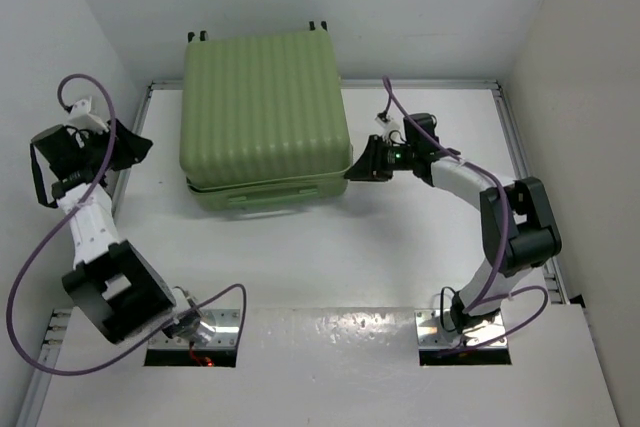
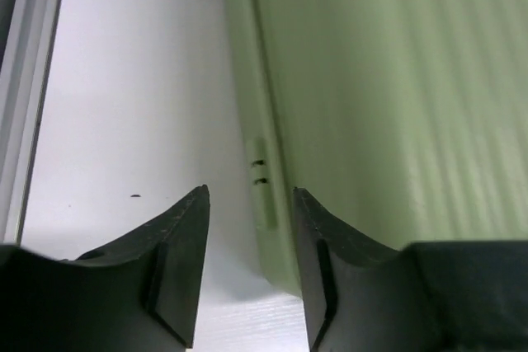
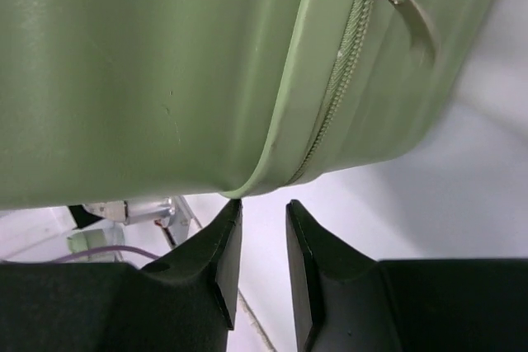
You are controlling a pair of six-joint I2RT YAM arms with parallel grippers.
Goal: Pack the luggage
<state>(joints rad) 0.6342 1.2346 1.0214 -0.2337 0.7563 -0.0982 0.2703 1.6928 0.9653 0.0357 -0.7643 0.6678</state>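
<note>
Two robot arms sit at the near edge of a white table (image 1: 330,257). One big green suitcase, the luggage (image 1: 262,107), lies flat on the far part of the table, a bit to the left. Its ribbed lid is down and faces up. Its small black wheels (image 1: 200,37) point at the back wall. The inside is hidden, so I cannot tell what is packed in it.

The right gripper (image 1: 352,172) is at the near right corner of the case. Its own camera shows its two fingers (image 3: 227,245) with only a thin gap between them, and nothing is in that gap. One fingertip sits right under the rim of the lid at the corner. I cannot tell if it touches the rim or is just beside it. The zipper (image 3: 338,80) runs up the side of the case above the fingers. The silver zipper pull (image 3: 408,14) hangs further along, away from the fingers.

The left gripper (image 1: 138,145) is off to the left of the case and not touching it. Its fingers are partly open and hold nothing. Its camera looks along the left side of the case.

With the lid down, I think the filling part is done. Zipping the case shut looks like the job that is left. I cannot tell how much of the zipper is shut. The pull is not between any fingers yet.
</note>
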